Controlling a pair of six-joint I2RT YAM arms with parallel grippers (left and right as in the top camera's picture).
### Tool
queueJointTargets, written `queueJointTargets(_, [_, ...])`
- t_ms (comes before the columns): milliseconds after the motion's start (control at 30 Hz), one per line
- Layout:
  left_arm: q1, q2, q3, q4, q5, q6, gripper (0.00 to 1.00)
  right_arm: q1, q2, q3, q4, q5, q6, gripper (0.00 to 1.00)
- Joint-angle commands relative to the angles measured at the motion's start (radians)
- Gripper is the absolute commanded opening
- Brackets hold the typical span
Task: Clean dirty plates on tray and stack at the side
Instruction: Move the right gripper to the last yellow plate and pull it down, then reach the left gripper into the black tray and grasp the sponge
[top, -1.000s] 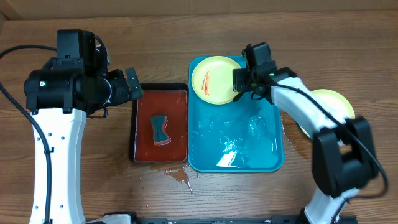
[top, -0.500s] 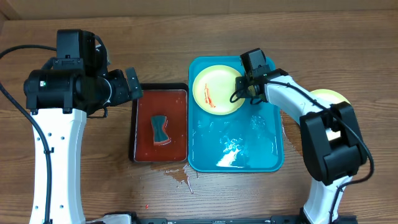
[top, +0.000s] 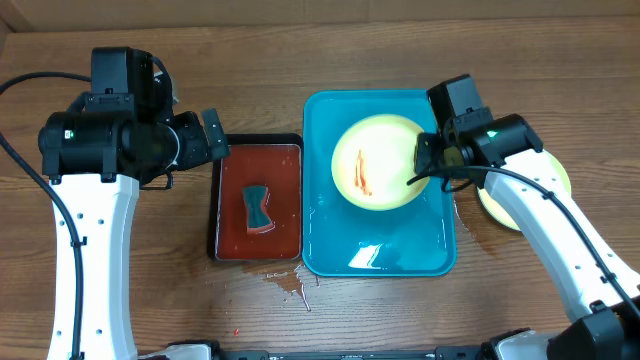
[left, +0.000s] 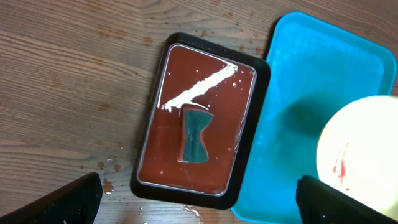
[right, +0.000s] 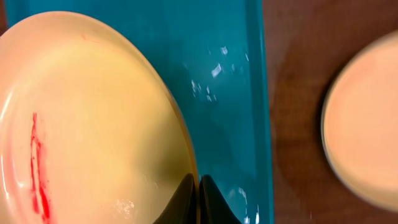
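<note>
The right gripper is clamped tight on the rim of a plate with a red streak on its face, holding it over the middle of the tray. I can't tell whether the plate's far edge rests on the tray or hangs free. The pinch takes only a thin bite of the rim, so I'd keep the wrist slow and the plate fairly level. A quick turn could lever it out of the grip.

The left gripper hangs wide open with nothing in it, above the far-left corner of the black tray. A sponge lies there in red liquid. My guess is that the sponge gets picked up next, and the plate should stay over the tray so drips land inside.

A second plate sits on the table just right of the tray, and that's likely the stacking spot.

The wood is wet. There are reddish drops in front of the black tray and a damp patch by the tray's right edge, so anything set down may slide. Little of the room shows beyond the table.
</note>
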Motion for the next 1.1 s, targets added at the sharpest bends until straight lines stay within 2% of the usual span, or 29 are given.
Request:
queueJointTargets(0, [-0.001, 0.006, 0.015, 0.000, -0.003, 0.023, 1.00, -0.001, 0.021, -0.084, 0.010, -0.026, 0.171, 0.04])
queueJointTargets(167, [-0.002, 0.006, 0.015, -0.013, 0.048, 0.022, 1.00, -0.001, 0.021, -0.300, 0.224, -0.087, 0.292, 0.04])
queueJointTargets(267, [-0.002, 0.006, 0.015, -0.017, 0.117, 0.024, 1.00, -0.001, 0.021, -0.402, 0.369, -0.087, 0.307, 0.04])
queueJointTargets(367, [-0.011, 0.008, 0.014, -0.024, 0.129, 0.053, 1.00, 0.000, 0.021, -0.438, 0.417, -0.096, 0.290, 0.04])
queueJointTargets(433, [-0.029, 0.010, 0.010, -0.022, 0.129, 0.074, 1.00, 0.000, 0.019, -0.437, 0.416, -0.103, 0.222, 0.24])
queueJointTargets(500, [-0.058, 0.010, -0.007, -0.010, 0.128, 0.099, 1.00, 0.000, 0.013, -0.427, 0.391, -0.112, 0.166, 0.28])
queueJointTargets(633, [-0.131, 0.015, -0.100, 0.040, 0.050, 0.113, 0.83, 0.000, -0.014, -0.393, 0.320, -0.109, 0.060, 0.30])
queueJointTargets(800, [-0.193, 0.041, -0.296, 0.179, -0.069, 0.002, 0.76, 0.000, -0.099, -0.372, 0.278, -0.112, -0.009, 0.30])
queueJointTargets(1000, [-0.199, 0.150, -0.495, 0.373, -0.071, -0.038, 0.62, 0.000, -0.178, -0.372, 0.271, -0.113, -0.016, 0.31])
queueJointTargets(1067, [-0.199, 0.209, -0.527, 0.421, -0.070, -0.038, 0.52, 0.000, -0.180, -0.372, 0.271, -0.113, -0.016, 0.31])
